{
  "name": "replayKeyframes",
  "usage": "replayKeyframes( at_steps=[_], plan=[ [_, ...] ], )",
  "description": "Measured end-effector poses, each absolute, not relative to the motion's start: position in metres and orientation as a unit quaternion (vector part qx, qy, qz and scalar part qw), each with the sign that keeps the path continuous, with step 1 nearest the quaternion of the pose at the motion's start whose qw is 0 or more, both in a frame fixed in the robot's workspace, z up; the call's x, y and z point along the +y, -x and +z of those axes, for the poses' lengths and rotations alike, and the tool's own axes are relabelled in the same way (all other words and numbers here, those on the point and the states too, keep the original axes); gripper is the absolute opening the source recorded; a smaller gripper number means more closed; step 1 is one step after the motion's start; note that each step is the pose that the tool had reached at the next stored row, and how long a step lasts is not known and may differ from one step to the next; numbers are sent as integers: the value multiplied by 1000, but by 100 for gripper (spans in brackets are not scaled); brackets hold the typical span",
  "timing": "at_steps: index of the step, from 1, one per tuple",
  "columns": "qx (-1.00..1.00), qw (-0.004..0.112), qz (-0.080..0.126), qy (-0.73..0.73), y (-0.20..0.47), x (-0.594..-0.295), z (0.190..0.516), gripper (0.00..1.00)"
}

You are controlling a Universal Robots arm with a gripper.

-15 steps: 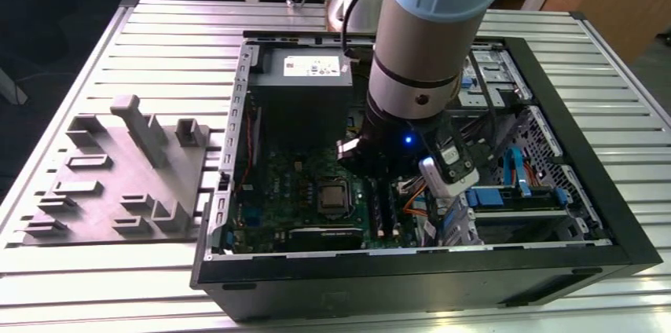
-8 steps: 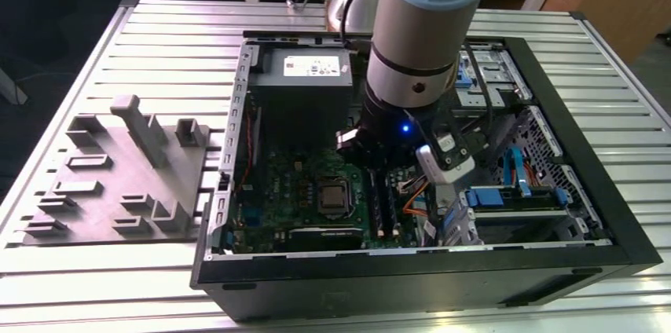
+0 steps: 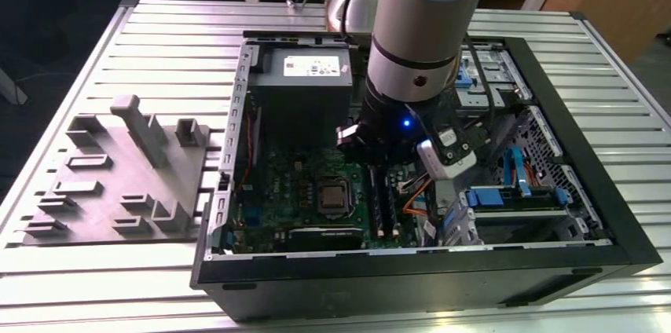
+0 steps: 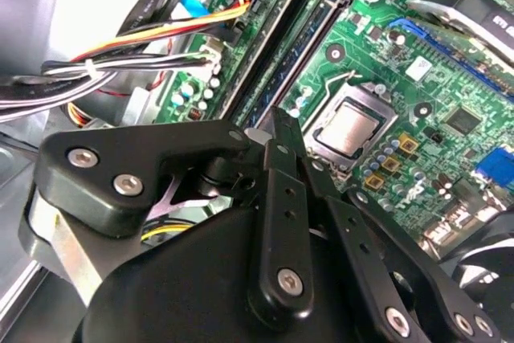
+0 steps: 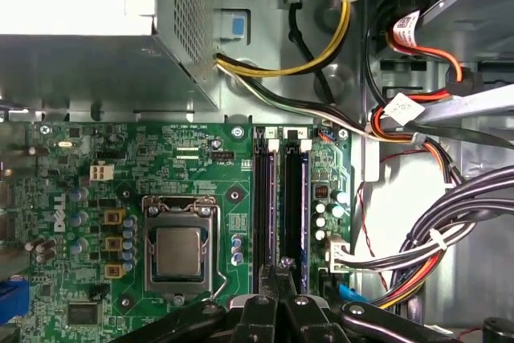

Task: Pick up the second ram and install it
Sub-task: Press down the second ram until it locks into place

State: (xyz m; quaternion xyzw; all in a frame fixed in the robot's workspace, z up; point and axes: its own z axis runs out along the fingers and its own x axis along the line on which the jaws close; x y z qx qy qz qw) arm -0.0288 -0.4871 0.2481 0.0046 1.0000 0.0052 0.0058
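The second ram (image 5: pixel 294 198) is a long thin stick with a dark blue-green board. It stands in the slot nearer the processor socket (image 5: pixel 178 251), beside another similar stick (image 5: pixel 263 198). In the exterior view it lies inside the open computer case as the second ram (image 3: pixel 391 207). My gripper (image 5: pixel 281 266) is shut, its two black fingers pressed together with nothing between them. In the second wrist view the gripper (image 4: pixel 274 120) hovers right over the near end of the second ram (image 4: pixel 291 66). I cannot tell whether the tips touch it.
The grey power-supply box (image 3: pixel 302 82) sits just beyond the slots. Bundles of coloured cables (image 5: pixel 418 247) and blue flat cables (image 3: pixel 516 172) crowd the side away from the processor. A grey fixture block (image 3: pixel 121 176) stands on the slatted table at the exterior view's left.
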Motion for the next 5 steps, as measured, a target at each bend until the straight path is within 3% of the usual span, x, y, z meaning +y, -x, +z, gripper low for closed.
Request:
replayKeyframes(
  at_steps=[5],
  plan=[
    [1000,6,5,-5,29,-487,249,10]
  ],
)
